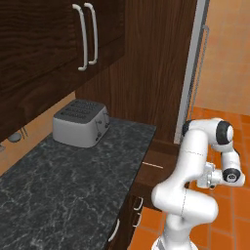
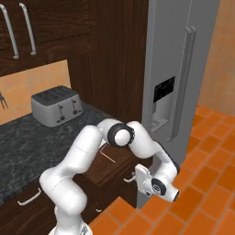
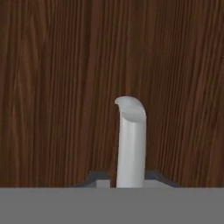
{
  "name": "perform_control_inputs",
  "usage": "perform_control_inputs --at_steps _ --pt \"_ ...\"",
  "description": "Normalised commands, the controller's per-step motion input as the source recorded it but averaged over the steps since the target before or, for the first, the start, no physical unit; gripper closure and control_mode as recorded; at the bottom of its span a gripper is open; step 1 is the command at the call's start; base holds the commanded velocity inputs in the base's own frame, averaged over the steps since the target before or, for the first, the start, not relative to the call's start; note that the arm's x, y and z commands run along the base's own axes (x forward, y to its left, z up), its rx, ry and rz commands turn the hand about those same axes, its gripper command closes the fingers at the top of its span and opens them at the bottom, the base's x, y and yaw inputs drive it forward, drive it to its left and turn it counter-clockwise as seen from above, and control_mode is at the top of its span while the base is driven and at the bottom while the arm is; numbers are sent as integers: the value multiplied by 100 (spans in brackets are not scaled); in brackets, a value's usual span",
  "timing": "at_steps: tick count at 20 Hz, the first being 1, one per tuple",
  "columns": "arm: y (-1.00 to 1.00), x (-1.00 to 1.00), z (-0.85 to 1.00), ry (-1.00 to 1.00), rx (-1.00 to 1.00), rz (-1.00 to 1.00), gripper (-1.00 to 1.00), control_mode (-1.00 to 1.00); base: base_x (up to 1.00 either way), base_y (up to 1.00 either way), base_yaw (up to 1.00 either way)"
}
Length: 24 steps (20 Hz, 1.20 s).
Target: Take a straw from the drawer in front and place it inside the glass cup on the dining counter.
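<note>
- Silver handle (image 3: 130, 140) of drawer (image 2: 112, 163): pinched between gripper (image 3: 127, 183) jaws, dead ahead, long axis running away.
- Straw (image 2: 108, 156): lying inside, behind the front.

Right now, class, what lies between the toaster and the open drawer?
Just a bare stretch of black speckled counter separates the toaster from the drawer, as both base views show.

Drawer (image 2: 110, 160) is dark brown wood with streaky grain, handle (image 3: 130, 140) on it is plain silver. Straw (image 2: 108, 156) inside looks thin pinkish-red. Counter (image 1: 63, 180) is black speckled granite with pale veins, toaster (image 1: 80, 122) is grey, fridge (image 2: 183, 69) is flat grey, floor (image 2: 202, 183) is orange tile
</note>
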Motion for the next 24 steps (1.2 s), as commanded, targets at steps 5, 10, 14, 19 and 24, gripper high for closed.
perform_control_inputs --at_steps 5,10,14,19,24 --pt "-14 -66 32 0 -21 0 -100 -100 0 0 0" --pt "0 -75 90 -2 -49 0 -100 -100 0 0 0" --pt "4 -32 100 -1 -52 0 -100 -100 0 0 0" --pt "6 -26 100 -5 -62 0 -100 -100 0 0 0" --pt "25 -30 99 -3 -62 0 -100 -100 0 0 0"
